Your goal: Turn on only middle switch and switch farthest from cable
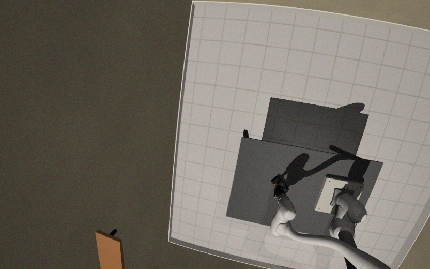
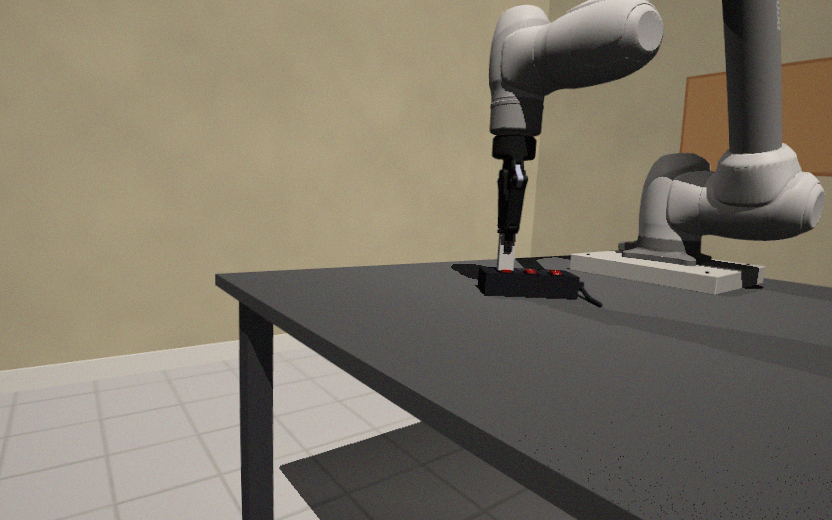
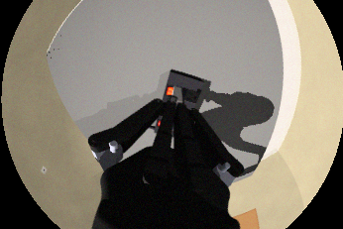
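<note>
A black power strip point(image 2: 528, 283) point(image 1: 277, 182) point(image 3: 188, 83) lies flat on the dark table point(image 2: 471, 362), with three red switches on top and its cable point(image 2: 590, 298) leaving at the right end. My gripper point(image 2: 505, 261) point(image 3: 175, 92) is shut and points straight down, its pale fingertips on the leftmost switch point(image 2: 505, 270), the one farthest from the cable. The middle switch point(image 2: 530, 270) and the switch by the cable point(image 2: 555, 272) stand free. In the wrist view one red switch point(image 3: 170, 90) glows just past the fingertips. I cannot tell which way any switch is tipped.
The arm's pale base plate point(image 2: 658, 270) point(image 1: 326, 195) sits on the table behind and right of the strip. An orange board point(image 2: 820, 109) hangs on the wall. The table's near left edge point(image 2: 316, 336) drops to a tiled floor.
</note>
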You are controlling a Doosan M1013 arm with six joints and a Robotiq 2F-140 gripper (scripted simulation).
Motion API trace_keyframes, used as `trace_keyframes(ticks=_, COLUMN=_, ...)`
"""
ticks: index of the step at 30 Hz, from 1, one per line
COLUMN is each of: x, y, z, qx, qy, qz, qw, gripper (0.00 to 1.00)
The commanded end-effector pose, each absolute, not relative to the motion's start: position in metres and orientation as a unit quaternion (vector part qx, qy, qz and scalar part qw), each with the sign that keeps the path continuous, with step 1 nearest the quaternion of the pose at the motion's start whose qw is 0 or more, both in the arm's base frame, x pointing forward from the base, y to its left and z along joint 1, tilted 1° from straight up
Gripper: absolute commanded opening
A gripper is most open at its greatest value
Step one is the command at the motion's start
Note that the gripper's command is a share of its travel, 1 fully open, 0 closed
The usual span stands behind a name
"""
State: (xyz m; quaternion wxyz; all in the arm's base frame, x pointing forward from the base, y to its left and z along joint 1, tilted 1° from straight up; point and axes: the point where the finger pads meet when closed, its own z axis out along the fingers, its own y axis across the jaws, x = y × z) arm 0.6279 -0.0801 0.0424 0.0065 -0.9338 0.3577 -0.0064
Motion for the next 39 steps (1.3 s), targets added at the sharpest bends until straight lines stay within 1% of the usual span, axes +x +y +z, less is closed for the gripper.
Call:
trace_keyframes(ticks=1, x=0.628, y=-0.08, z=0.042, qx=-0.934, qy=0.358, qz=-0.006, qw=0.007, gripper=0.0)
trace_keyframes(ticks=14, x=0.628, y=-0.08, z=0.044, qx=-0.934, qy=0.358, qz=-0.006, qw=0.007, gripper=0.0)
trace_keyframes(ticks=25, x=0.627, y=-0.08, z=0.07, qx=-0.934, qy=0.358, qz=-0.006, qw=0.007, gripper=0.0)
trace_keyframes(ticks=39, x=0.627, y=-0.08, z=0.082, qx=-0.934, qy=0.358, qz=-0.006, qw=0.007, gripper=0.0)
